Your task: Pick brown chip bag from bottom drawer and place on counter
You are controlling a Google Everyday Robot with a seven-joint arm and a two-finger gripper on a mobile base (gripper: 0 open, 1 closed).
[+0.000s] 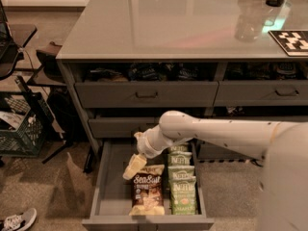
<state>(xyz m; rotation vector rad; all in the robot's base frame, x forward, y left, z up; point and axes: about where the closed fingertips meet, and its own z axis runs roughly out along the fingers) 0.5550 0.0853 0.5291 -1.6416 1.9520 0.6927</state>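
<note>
bottom drawer (113, 189) | holds brown chip bag (147, 190), green chip bags (182, 186) | gripper (130, 172) at bag's corner

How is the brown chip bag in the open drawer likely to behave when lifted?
The brown chip bag looks puffy and crinkled, so probably light, yielding, maybe slippery. Lying flat in the bottom drawer, it should not roll. The gripper is at its upper-left corner.

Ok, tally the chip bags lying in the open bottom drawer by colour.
Dark-brown crinkly Sea Salt chip bag: 1
Green-and-white chip bags: 4, overlapping in a column, count approximate
Total: 5, all in the dark-grey bottom drawer
Cream gripper hovers at the brown bag's top left corner.
</note>
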